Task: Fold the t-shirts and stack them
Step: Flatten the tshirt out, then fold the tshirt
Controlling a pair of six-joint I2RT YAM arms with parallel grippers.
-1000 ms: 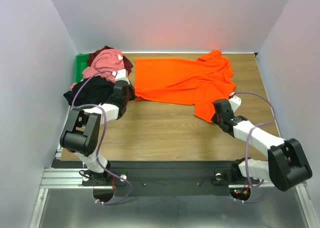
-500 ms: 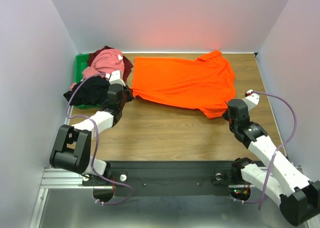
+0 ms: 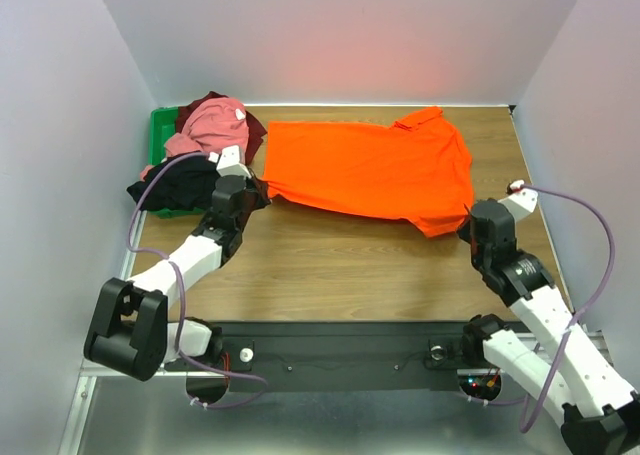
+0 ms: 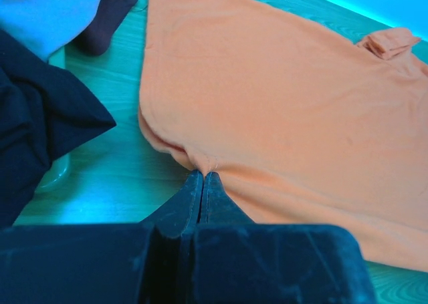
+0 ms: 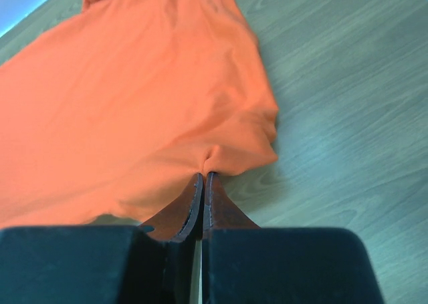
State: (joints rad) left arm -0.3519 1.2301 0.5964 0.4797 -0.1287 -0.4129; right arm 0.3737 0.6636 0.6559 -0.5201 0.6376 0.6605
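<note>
- The desk (image 3: pixel 330 265) carries the orange t-shirt (image 3: pixel 370 165) across its far half. The shirt is spread nearly flat and no fold has been made in it.
- The green bin (image 3: pixel 157 135), at the far left corner, is heaped with the pink t-shirt (image 3: pixel 215 125), the black t-shirt (image 3: pixel 180 180) and the maroon t-shirt (image 3: pixel 255 130). All are crumpled, and the black one spills over the near rim.
- The left gripper (image 4: pixel 202 177) is closed on the near left edge of the orange t-shirt, and a pucker of cloth is pinched at the tips.
- The right gripper (image 5: pixel 204 177) is likewise clamped on the near right corner.
- The step in hand is judged to be the spreading of the first shirt before folding.
- For the next move, both held points must be carried together with even tension. An uneven pull is expected to skew the shirt.
</note>
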